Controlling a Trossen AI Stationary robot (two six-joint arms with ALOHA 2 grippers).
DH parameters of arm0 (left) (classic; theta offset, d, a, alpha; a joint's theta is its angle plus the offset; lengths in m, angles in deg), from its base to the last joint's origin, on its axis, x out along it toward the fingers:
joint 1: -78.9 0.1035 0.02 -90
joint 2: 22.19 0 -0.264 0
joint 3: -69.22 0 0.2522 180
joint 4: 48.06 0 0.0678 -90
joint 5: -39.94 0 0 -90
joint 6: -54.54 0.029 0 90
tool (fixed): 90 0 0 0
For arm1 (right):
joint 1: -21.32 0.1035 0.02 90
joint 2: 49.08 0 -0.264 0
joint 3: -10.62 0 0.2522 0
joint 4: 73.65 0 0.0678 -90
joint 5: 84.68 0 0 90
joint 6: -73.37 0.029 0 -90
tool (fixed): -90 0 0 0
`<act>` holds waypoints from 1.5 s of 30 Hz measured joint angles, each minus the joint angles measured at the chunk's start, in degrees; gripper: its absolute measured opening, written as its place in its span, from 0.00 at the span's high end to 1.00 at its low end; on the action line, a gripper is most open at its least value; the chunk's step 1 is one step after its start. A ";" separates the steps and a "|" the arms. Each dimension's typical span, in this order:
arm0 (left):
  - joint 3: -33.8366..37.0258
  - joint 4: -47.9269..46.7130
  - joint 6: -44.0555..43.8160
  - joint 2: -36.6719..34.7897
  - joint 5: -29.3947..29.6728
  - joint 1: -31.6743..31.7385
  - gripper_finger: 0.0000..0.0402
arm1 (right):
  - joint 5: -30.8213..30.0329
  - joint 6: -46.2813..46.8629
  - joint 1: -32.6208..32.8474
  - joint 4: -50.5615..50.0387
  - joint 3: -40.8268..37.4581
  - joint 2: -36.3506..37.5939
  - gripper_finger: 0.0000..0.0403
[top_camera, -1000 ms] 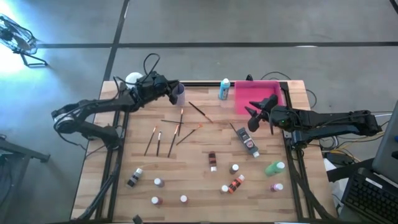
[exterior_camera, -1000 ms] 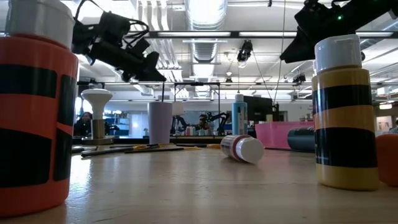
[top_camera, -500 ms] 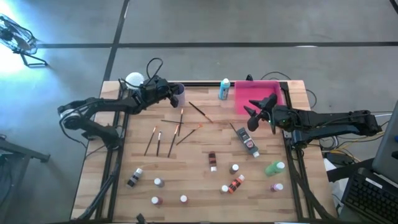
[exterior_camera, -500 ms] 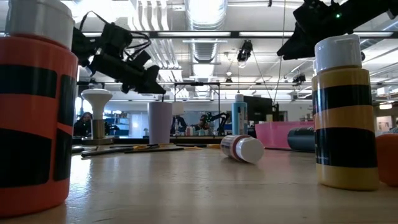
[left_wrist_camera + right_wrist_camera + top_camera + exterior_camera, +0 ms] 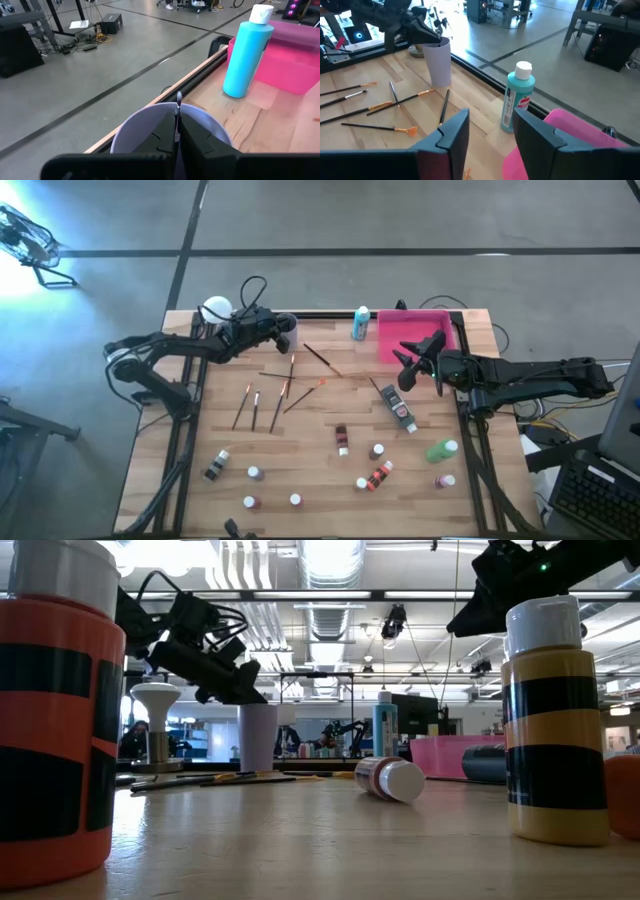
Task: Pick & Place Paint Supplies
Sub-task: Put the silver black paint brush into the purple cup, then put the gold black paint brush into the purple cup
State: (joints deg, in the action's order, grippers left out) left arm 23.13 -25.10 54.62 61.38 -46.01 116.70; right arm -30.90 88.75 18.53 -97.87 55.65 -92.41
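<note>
The left gripper point(image 5: 278, 327) is hovering right over the lilac cup point(image 5: 287, 330) at the far left part of the wooden table point(image 5: 310, 430), its fingers point(image 5: 165, 135) clenched on a thin brush point(image 5: 178, 117) that is pointing down into the cup's mouth. From the low view the arm is slanting down toward the cup point(image 5: 257, 736), with a white mushroom-shaped lamp point(image 5: 154, 720) standing just to its side.

The right gripper point(image 5: 422, 358) is hanging above the near edge of the flat pink tray point(image 5: 405, 330), jaws parted and holding nothing; its wrist camera is looking between the two fingers point(image 5: 452, 132) at a tall teal bottle point(image 5: 518, 97) with a white cap, which is standing upright just beside the tray point(image 5: 560, 140).

The rest of the paint supplies are lying scattered across the table. Several long-handled brushes point(image 5: 290, 380) are spread in the middle, between the cup and the tray, some crossing one another. A dark tube point(image 5: 397, 408) is lying near the right gripper. Closer to the front edge, small white-capped bottles are dotted about: a brown one point(image 5: 342, 438), a striped red one point(image 5: 378, 475), a green one point(image 5: 441, 449) on its side, a dark one point(image 5: 216, 465) at the left. In the low view a striped orange bottle point(image 5: 55, 710) and a striped yellow bottle point(image 5: 556, 720) are standing up close, and another bottle point(image 5: 390, 778) is lying on its side behind them.
</note>
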 joint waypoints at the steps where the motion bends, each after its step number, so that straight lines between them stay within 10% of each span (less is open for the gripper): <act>1: 0.00 0.16 0.02 0.16 0.00 0.00 0.96 | 0.00 0.00 0.00 0.00 0.00 0.00 0.65; 34: -5.06 -0.67 0.80 -8.04 -1.07 -0.11 0.76 | 0.00 -0.74 0.00 0.00 -0.01 0.00 0.54; 45: -3.86 -4.14 -11.55 -21.20 -25.76 -3.41 0.76 | 0.02 -3.19 0.00 0.02 -0.59 0.04 0.62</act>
State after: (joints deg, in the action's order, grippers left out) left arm 19.26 -29.24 43.06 40.18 -71.77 113.29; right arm -30.88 85.55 18.53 -97.84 55.06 -92.37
